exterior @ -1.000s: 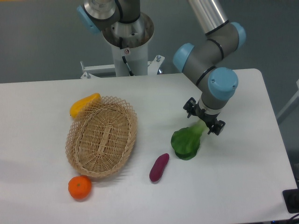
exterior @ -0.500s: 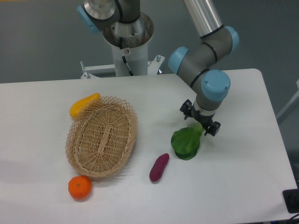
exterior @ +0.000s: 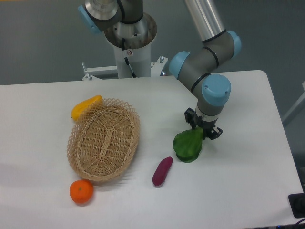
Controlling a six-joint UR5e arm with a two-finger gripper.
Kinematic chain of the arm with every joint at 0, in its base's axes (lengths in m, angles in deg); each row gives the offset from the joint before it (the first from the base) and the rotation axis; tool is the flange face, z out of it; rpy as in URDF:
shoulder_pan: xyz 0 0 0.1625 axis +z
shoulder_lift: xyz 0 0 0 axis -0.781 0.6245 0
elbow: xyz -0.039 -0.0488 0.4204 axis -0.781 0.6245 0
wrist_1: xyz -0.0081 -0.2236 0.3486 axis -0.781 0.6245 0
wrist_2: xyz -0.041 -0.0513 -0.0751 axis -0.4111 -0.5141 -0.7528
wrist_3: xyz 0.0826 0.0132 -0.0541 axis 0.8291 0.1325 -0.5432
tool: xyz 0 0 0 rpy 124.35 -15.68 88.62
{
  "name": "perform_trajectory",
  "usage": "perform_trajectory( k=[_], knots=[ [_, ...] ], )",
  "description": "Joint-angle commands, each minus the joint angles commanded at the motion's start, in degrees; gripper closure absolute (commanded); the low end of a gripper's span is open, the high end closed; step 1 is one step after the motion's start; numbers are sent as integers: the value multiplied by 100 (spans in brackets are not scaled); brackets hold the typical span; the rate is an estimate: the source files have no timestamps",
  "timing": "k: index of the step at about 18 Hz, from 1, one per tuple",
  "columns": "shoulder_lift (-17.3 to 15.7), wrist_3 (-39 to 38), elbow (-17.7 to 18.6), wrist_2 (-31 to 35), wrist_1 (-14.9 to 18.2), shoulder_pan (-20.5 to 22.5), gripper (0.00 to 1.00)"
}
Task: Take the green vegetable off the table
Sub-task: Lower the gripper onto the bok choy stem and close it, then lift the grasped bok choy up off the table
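White table (exterior: 248, 157), claw (exterior: 203, 127) seemingly gripping green vegetable (exterior: 188, 146)

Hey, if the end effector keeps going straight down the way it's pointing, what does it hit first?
Most likely the pale stem of the leafy green vegetable, which sits directly under the end effector; then the white table. Contact is hard to judge from this view.

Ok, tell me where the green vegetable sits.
The green vegetable lies on the table right of centre, directly under the tool, with the purple sweet potato nearest on its lower left.
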Motion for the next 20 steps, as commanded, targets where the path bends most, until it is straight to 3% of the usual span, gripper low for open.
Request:
perform_trajectory(
  k=[3,6,11,20],
  knots=[
    [-70,61,-114,0,44,17,100],
    [-193,79,-412,-17,289,35,100],
    [-229,53,-1124,-35,1396,26,99],
    [17,9,-2021,-70,1863,61,96]
  ],
)
